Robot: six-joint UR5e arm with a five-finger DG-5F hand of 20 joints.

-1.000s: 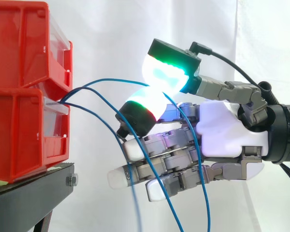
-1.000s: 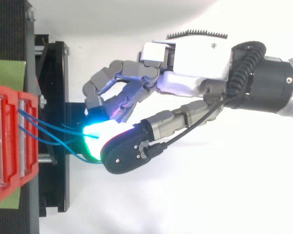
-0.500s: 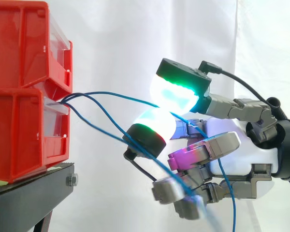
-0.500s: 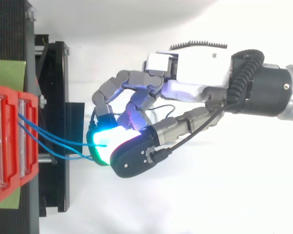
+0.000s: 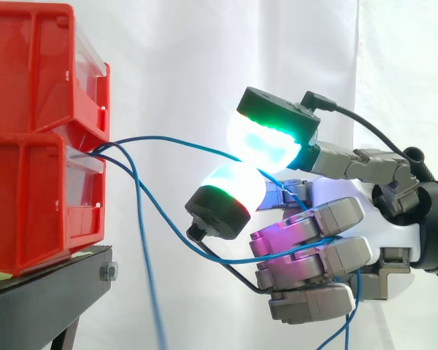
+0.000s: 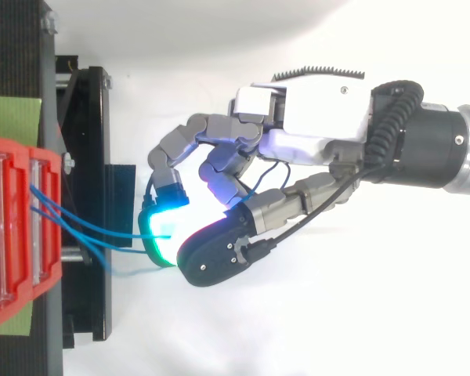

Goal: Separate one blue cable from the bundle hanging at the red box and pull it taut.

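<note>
Pinching one blue cable (image 5: 175,139), the fingers (image 5: 266,140) hang before a white curtain (image 5: 168,58), near red bins (image 5: 29,146).

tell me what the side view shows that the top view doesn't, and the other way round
Side view: two red bins stacked, one blue cable hanging straight down, a second blue cable arching up between two glowing pads, lower fingers curled round a loop. Top view: a green mat spread beneath the bins. Both: the hand pinching blue cable that runs from the bins, above the black stand.
</note>
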